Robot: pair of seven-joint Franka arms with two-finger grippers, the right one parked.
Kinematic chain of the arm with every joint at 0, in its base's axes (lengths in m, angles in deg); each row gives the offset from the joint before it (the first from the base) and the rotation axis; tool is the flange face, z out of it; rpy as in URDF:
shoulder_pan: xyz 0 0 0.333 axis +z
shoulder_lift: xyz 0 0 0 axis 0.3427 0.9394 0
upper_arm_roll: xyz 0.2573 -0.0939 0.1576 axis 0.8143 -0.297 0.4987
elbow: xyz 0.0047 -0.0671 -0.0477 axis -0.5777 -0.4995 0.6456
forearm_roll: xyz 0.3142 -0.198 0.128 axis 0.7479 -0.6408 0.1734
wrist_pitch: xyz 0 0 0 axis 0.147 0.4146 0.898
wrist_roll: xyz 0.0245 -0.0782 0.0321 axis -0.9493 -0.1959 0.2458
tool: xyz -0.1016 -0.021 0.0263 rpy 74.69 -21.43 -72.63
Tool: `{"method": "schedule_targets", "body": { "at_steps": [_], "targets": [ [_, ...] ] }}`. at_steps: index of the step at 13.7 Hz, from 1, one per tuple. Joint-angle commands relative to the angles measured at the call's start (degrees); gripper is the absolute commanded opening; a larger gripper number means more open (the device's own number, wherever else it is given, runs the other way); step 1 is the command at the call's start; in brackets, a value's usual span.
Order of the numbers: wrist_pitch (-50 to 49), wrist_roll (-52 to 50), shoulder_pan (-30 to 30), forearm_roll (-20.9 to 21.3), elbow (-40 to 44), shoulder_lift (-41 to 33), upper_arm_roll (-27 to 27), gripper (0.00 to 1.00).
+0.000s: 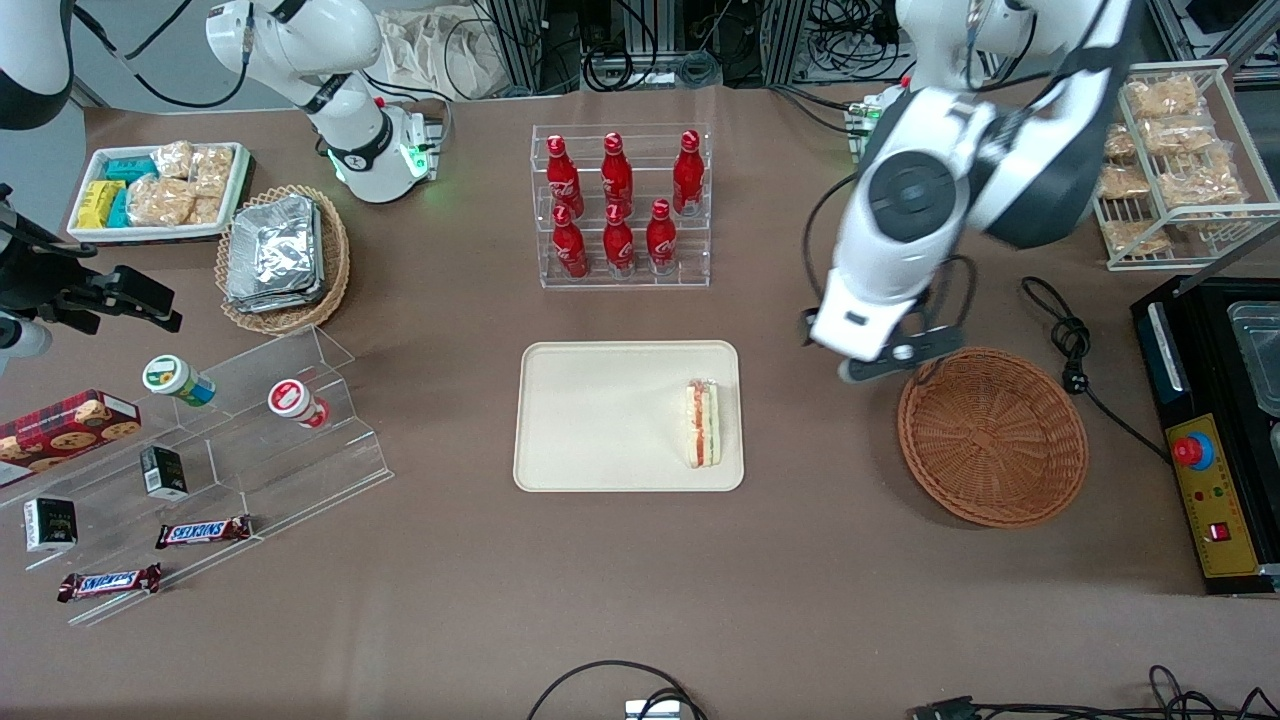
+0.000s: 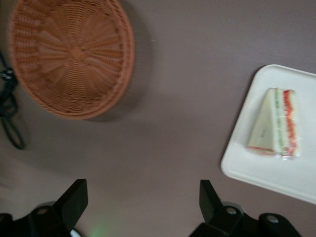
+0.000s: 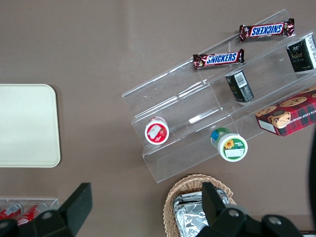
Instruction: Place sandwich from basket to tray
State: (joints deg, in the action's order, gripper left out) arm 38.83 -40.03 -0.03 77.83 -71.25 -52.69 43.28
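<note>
Your gripper [image 2: 140, 202] is spread wide, with its two dark fingers [image 2: 74, 197] far from each other, and it holds nothing and touches nothing. In the wrist view you see only the bare brown worktop [image 2: 173, 98] between the fingers. In the front view the gripper [image 1: 885, 360] hangs above the worktop, between the tray and the basket, just beside the basket's rim on the side farther from the front camera.

The small triangular sandwich [image 1: 703, 423] of pale bread, with red and green filling layers on its edge, lies on the large flat cream rectangular tray [image 1: 600, 420], close to the short rim that faces the working arm's end. You can see it also from the wrist camera [image 2: 275, 123], lying flat near the tray's rounded corner [image 2: 237, 165], in a thin clear wrap.

The round, shallow, reddish-brown woven wicker basket [image 1: 992, 436] stands on the worktop near the tray, toward the working arm's end, with nothing in it. A black cable [image 1: 1075, 350] lies just beside the basket.
</note>
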Motion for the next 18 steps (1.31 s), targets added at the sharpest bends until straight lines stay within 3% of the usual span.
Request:
{"method": "schedule_targets", "body": {
  "at_steps": [1,8,10,14,18],
  "targets": [
    [-1.89,7.89,-0.14,-1.75,-2.71,-4.67,6.08,1.0],
    [-3.04,25.63,0.12,-0.87,-6.22,-10.82,14.87,1.0],
    [-3.12,32.48,8.51,-1.13,-6.05,-11.08,10.79,1.0],
    [-5.58,46.2,17.85,-1.22,-3.51,-10.56,5.59,1.0],
    [-5.76,47.03,19.19,0.96,2.37,-6.27,2.77,1.0]
  ]
}}
